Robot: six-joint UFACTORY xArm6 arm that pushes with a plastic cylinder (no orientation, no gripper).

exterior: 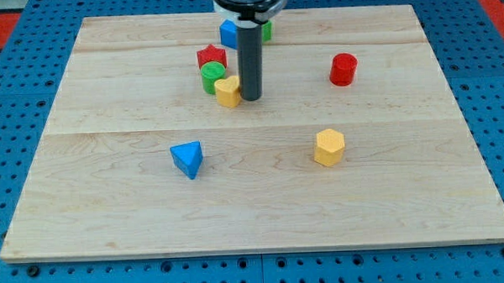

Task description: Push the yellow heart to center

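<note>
The yellow heart (227, 91) lies on the wooden board (254, 200), a little above and left of the board's middle. My tip (251, 97) stands right beside the heart, on its right side, touching or nearly touching it. A green cylinder (213, 76) sits against the heart's upper left, and a red star (211, 56) lies just above the green one.
A blue block (229, 34) and a green block (267, 29) sit near the top edge, partly hidden behind the rod. A red cylinder (344, 68) is at the right. A yellow hexagon (329, 147) is at the lower right. A blue triangle (187, 159) is at the lower left.
</note>
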